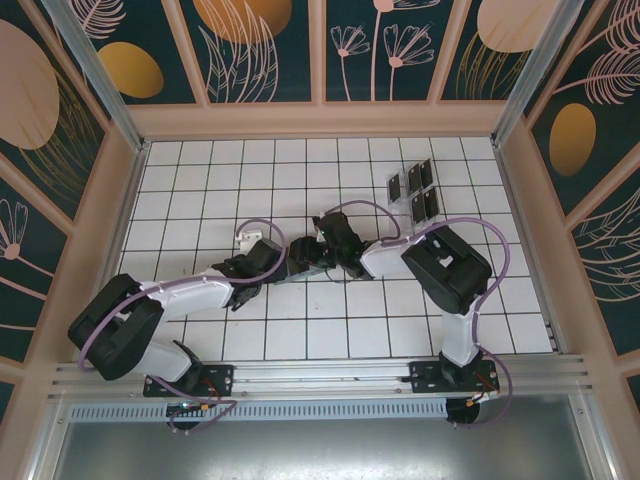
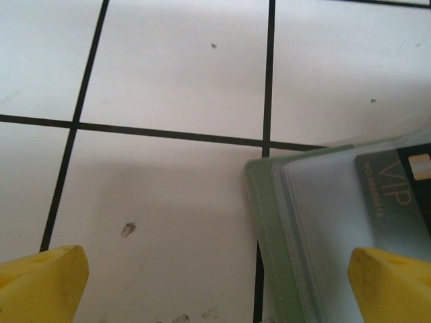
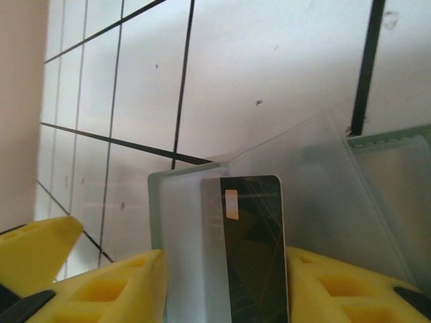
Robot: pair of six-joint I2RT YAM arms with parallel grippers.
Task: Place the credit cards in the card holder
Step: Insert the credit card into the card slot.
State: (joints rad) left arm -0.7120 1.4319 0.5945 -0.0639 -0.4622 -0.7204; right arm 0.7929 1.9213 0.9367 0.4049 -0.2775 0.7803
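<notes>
**Card holder:** sage grey-green soft folding wallet (image 2: 266,222), lying open on the white black-lined tiled floor (image 2: 168,81), clear plastic sleeves (image 2: 323,202) uppermost. All places below are reckoned from this wallet.

**Credit card:** thin black rectangular card (image 3: 256,256), face up on the wallet's sleeves. Long axis in line with the right gripper's reach. Gold chip (image 3: 231,204) at the end pointing away from that gripper, just inside the wallet's far edge.

**right gripper** (image 3: 225,262)**:** yellow foam fingers (image 3: 108,289) parted, one along each long edge of the card. A bare strip of sleeve between the card and the finger on the view's left; the other finger right at the card's edge. Not clamped on the card.

**left gripper** (image 2: 215,276)**:** yellow fingertips (image 2: 40,282) spread wide, holding nothing. One over bare tile beside the wallet's stitched edge, the other over the wallet's sleeve.

**Left wrist view:** gold "VIP" lettering on the card and the stitched seam at the wallet's corner. Lettered part hazed as if under a sleeve, chip corner darker.

**Right wrist view:** whole chip end with rounded corners, plus a clear leaf slanting up across the wallet.

**Top view:** left arm (image 1: 190,295) and right arm (image 1: 445,265) bent inward, wrists meeting above the wallet and covering it. Clear transparent plastic rack (image 1: 410,195) beyond and to the right of the wallet, well apart, holding several more black cards (image 1: 418,178).
</notes>
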